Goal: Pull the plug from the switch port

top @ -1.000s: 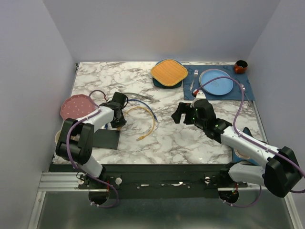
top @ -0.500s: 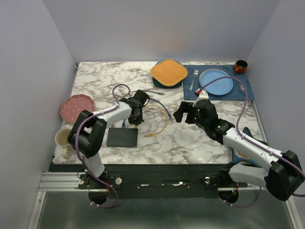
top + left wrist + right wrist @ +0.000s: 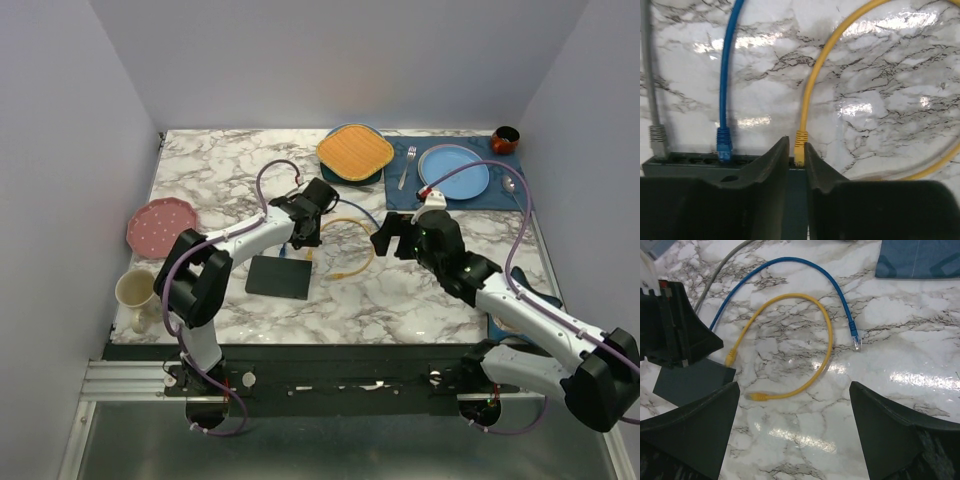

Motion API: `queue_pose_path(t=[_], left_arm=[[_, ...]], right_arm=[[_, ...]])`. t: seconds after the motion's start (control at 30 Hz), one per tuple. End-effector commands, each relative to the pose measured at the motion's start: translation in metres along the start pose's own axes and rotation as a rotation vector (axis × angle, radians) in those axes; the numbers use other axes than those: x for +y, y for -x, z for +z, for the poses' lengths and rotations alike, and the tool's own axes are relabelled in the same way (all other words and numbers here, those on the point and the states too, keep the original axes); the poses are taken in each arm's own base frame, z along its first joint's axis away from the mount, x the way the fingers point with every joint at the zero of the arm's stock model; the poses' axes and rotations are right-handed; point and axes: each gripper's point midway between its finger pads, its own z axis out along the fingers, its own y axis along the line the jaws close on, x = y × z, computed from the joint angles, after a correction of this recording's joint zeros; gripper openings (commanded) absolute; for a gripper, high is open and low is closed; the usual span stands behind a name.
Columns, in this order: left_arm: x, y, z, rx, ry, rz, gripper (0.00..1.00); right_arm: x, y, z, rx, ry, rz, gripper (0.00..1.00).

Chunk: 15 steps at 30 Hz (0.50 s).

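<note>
The marble bench is carrying everything. A blue placemat is lying at the far right corner, with a blue plate sitting on it and a fork lying beside the plate. A mustard square mat is resting by the middle of the far edge, and a pink plate is sitting by the left edge.

The switch is lying flat near the near edge, left of the middle, with its port side facing the far edge. Three cables are sitting in its ports. The yellow cable is curling toward the middle of the bench, the blue cable is arching beyond it, and the grey cable is running off toward the far edge.

The left gripper is hanging over the port side of the switch. Its fingers are standing almost together, clamping on the yellow plug, which is sitting in its port. The blue plug and the grey plug are sitting in ports further along.

The right gripper is hovering above the middle of the bench, well apart from the switch. Its fingers are standing wide apart, holding nothing.
</note>
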Motion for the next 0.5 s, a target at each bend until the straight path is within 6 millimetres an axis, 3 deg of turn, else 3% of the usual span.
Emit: queue_pose_path(t=[0.0, 0.1, 0.17, 0.27, 0.33, 0.37, 0.43, 0.47], left_arm=[[0.01, 0.039, -0.036, -0.142, 0.032, -0.009, 0.39], [0.01, 0.038, -0.035, -0.132, 0.034, -0.015, 0.52], [0.013, 0.035, -0.034, -0.126, 0.053, -0.036, 0.99], [0.017, 0.026, -0.036, -0.118, 0.054, -0.058, 0.99], [0.024, 0.011, -0.037, -0.1, 0.056, -0.104, 0.99], [0.025, 0.011, -0.05, -0.125, 0.031, -0.138, 0.99], [0.034, -0.011, -0.053, -0.11, 0.027, -0.224, 0.99], [0.036, -0.009, -0.069, -0.148, -0.011, -0.268, 0.99]], right_arm=[[-0.002, 0.0, 0.003, 0.018, -0.029, -0.011, 1.0], [-0.002, -0.001, 0.005, 0.023, -0.031, -0.01, 1.0], [-0.003, -0.002, 0.004, 0.024, -0.036, -0.011, 1.0], [-0.002, -0.008, 0.006, 0.04, -0.024, -0.015, 1.0], [0.011, -0.01, 0.01, 0.057, 0.049, -0.025, 0.98], [0.016, -0.014, 0.015, 0.076, 0.069, -0.026, 0.98], [0.03, -0.012, 0.02, 0.077, 0.132, -0.015, 0.94], [0.034, -0.014, 0.024, 0.085, 0.147, -0.009, 0.92]])
